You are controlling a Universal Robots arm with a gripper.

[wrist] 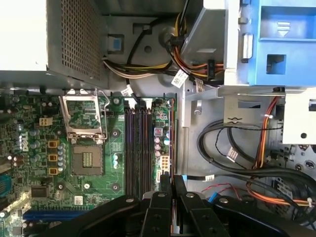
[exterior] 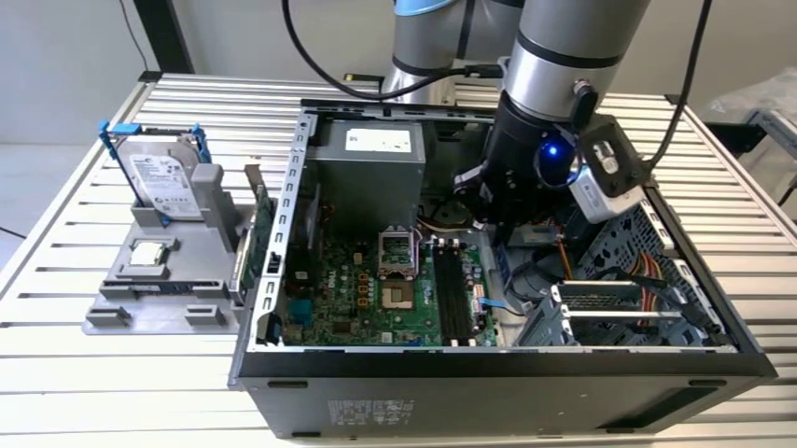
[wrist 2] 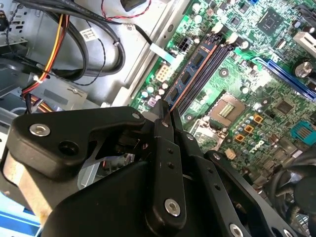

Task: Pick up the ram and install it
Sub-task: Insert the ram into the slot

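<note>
Slatted metal table, open PC case on it. My gripper is pinched on the ram, which runs lengthwise from my fingertips toward frame upper right, in the air beside the black slots.

ram — near end hidden behind gripper | power supply — cut off by edge

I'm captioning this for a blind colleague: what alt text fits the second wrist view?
The black gripper, fingers pressed together, pinches the end of the ram, a blue stick with dark chips held in the air beside the black memory slots on a green motherboard. Beside the board run bundled cables and grey case metal.
</note>
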